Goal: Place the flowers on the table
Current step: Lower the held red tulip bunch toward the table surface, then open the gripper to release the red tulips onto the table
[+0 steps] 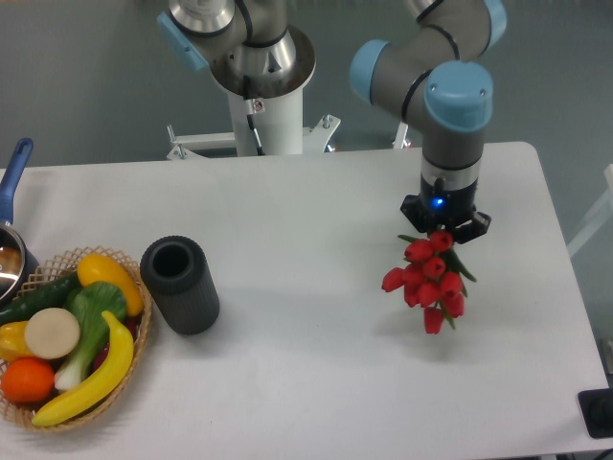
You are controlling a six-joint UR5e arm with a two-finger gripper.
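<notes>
The flowers [426,280] are a bunch of red tulip buds with green leaves, hanging below my gripper [441,230] over the right part of the white table [306,220]. The gripper points straight down and is shut on the stem end of the flowers, which is hidden under it. The buds hang above the tabletop and cast a faint shadow on it.
A dark grey cylinder vase [179,284] stands upright left of centre. A wicker basket [134,347] with banana, leafy vegetable, orange and other produce sits at the front left. A pot with a blue handle [13,177] is at the left edge. The arm's base [261,86] is behind the table.
</notes>
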